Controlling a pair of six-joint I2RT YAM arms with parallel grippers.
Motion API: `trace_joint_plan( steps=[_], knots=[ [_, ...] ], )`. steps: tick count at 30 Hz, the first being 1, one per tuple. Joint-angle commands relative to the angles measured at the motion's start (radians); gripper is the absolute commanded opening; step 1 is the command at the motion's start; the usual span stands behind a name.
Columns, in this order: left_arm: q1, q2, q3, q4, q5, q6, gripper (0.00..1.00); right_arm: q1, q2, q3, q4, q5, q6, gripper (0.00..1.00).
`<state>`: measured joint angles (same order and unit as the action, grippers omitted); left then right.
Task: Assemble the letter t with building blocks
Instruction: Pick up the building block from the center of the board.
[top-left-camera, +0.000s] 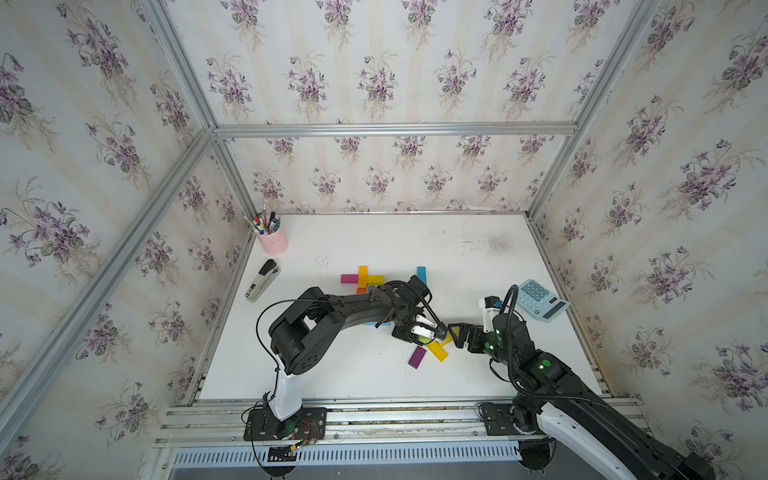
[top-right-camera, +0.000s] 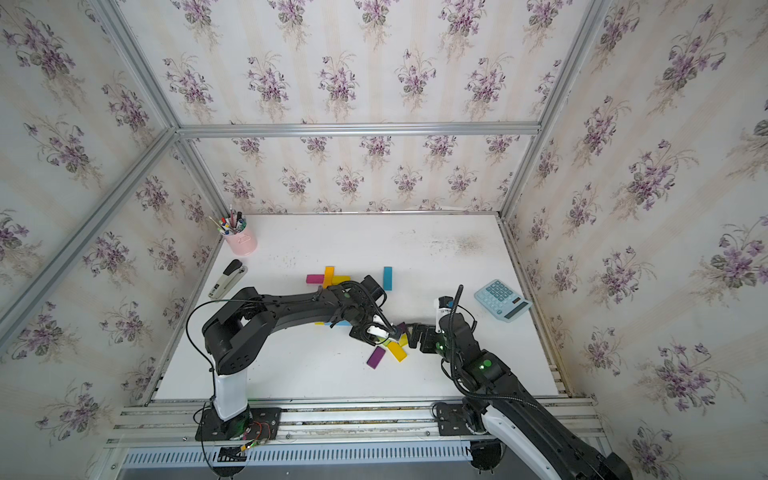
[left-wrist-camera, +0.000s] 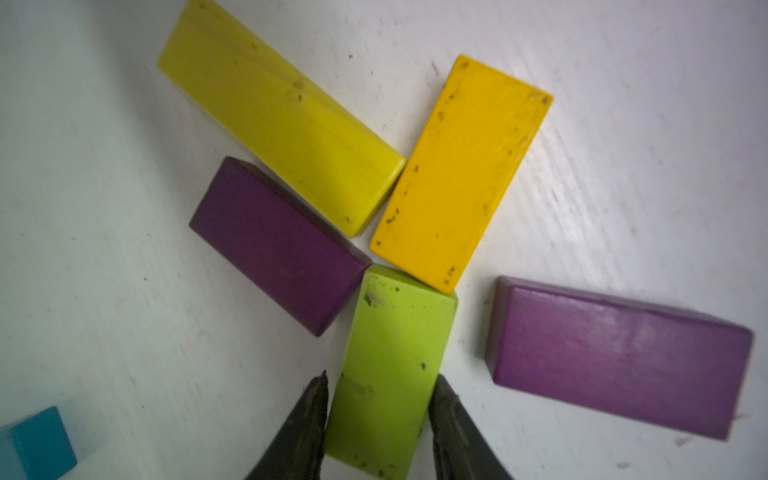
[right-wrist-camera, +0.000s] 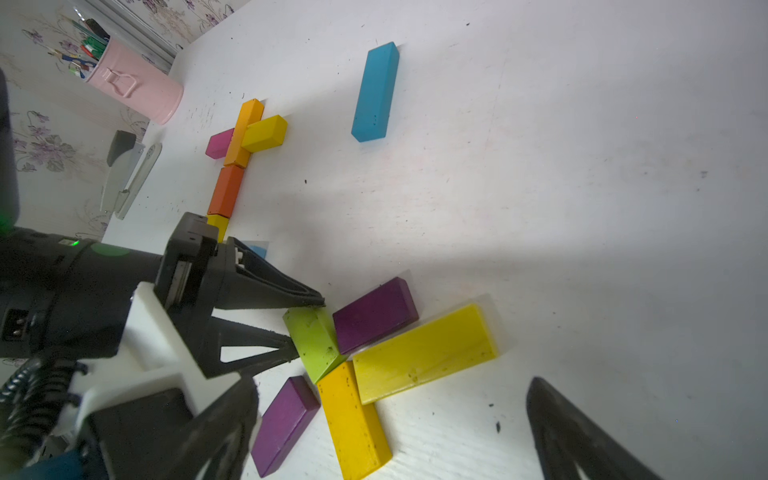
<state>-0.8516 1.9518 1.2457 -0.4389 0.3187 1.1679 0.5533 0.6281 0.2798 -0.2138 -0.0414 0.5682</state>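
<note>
The left gripper (left-wrist-camera: 380, 376) is clamped on the one lime block (left-wrist-camera: 390, 332), its fingers (left-wrist-camera: 313, 415) pressed to the long sides. That block sits near the front middle of the table (top-left-camera: 332, 374), in a cluster of five. With it are two purple blocks (left-wrist-camera: 278, 245), (left-wrist-camera: 619, 357) and two yellow blocks (left-wrist-camera: 282, 116), (left-wrist-camera: 461, 174). Its far end meets one purple and the deeper yellow. It may be tipped up off the table, but the right wrist view is not clear on that. The right gripper (top-left-camera: 459, 334) hovers just beside the cluster, jaws wide apart and empty.

Farther back lies a cross of five. One amber block (right-wrist-camera: 249, 112) has one magenta block (right-wrist-camera: 219, 143) and one yellow crosspiece (right-wrist-camera: 266, 133) on either side. One orange block (right-wrist-camera: 226, 191) and one yellow stub (right-wrist-camera: 219, 226) follow in line, the stub partly hidden by the left arm. One teal block (right-wrist-camera: 375, 91) lies alone to the right. One blue block (right-wrist-camera: 258, 251) peeks from under that arm. Also here are one stapler (top-left-camera: 262, 280), one calculator (top-left-camera: 540, 299) and one pink cup (top-left-camera: 273, 241) of pens.
</note>
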Motion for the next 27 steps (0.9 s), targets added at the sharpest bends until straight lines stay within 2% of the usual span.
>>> trace_joint_plan(
  steps=[1,3,11,12,24,27],
  knots=[
    [0.0,-0.015,-0.004,-0.052,-0.02,-0.004,0.35,-0.001,-0.003,0.002,0.007,-0.001,-0.001,1.0],
    [0.0,-0.026,0.0,-0.078,-0.03,-0.015,0.31,-0.001,-0.002,0.004,0.007,-0.003,-0.004,1.0],
    [0.016,-0.087,-0.003,-0.107,-0.044,-0.051,0.3,-0.001,0.011,0.037,0.004,-0.024,-0.045,1.0],
    [0.022,-0.097,0.0,-0.105,-0.041,-0.055,0.3,-0.035,0.02,0.046,0.005,-0.028,-0.054,1.0],
    [0.131,-0.172,0.03,-0.05,-0.004,-0.091,0.31,-0.159,0.199,0.18,0.07,-0.187,-0.247,1.0],
    [0.158,-0.171,0.046,-0.046,-0.002,-0.088,0.32,-0.194,0.283,0.247,0.082,-0.233,-0.3,1.0]
  ],
)
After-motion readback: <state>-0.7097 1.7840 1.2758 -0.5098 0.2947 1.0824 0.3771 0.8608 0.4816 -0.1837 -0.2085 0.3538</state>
